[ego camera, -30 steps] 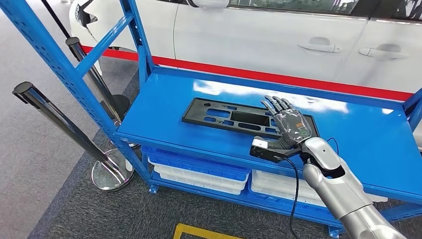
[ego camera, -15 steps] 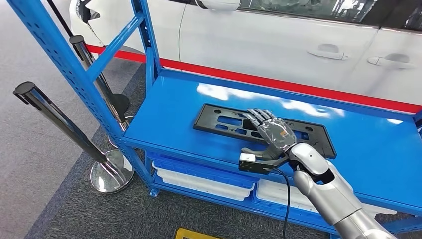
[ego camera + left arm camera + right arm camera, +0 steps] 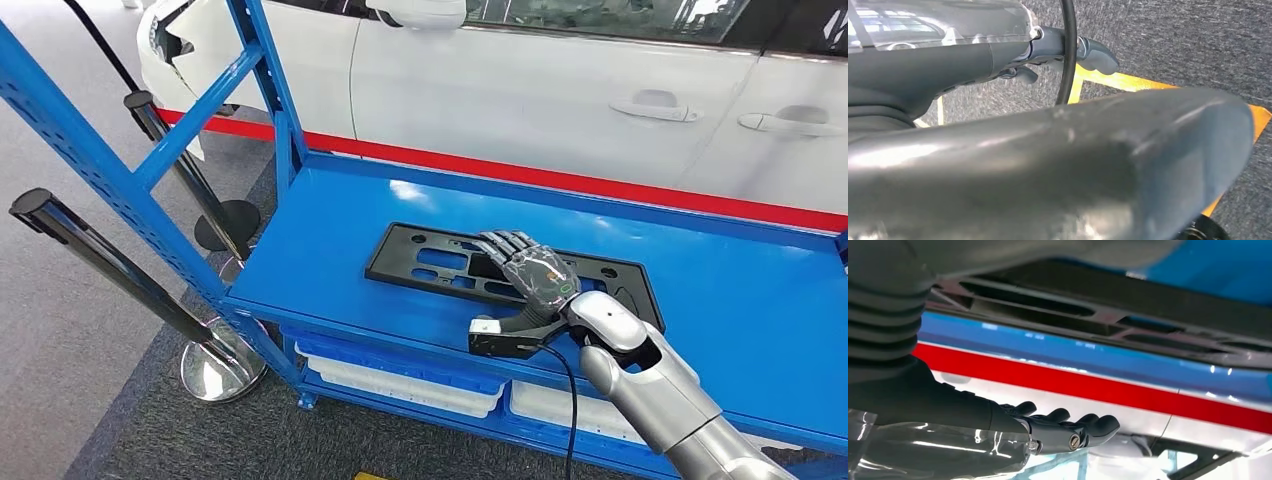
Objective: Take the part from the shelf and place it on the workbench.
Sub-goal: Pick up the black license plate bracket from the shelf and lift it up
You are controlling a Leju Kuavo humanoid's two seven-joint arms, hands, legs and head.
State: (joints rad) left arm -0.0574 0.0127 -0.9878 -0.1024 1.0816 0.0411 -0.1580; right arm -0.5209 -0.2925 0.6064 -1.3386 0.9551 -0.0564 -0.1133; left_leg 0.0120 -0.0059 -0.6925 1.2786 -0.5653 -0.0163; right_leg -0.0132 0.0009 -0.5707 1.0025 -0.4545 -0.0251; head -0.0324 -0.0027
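Fingers of the right hand [image 3: 535, 277] are lying spread and flat over the black plastic panel [image 3: 430, 262], gripping nothing. Panel is resting directly beneath the palm on the blue shelf [image 3: 330, 225], its long axis running at a slant to the fingers. Left hand [image 3: 1068, 52] is hanging far off, its grasp unclear.

You see a flat black plastic part with cut-out slots [image 3: 440, 262] on the glossy blue metal shelf [image 3: 330, 225], a white car with a red stripe [image 3: 560, 90] behind, speckled dark grey carpet [image 3: 200, 430] below.
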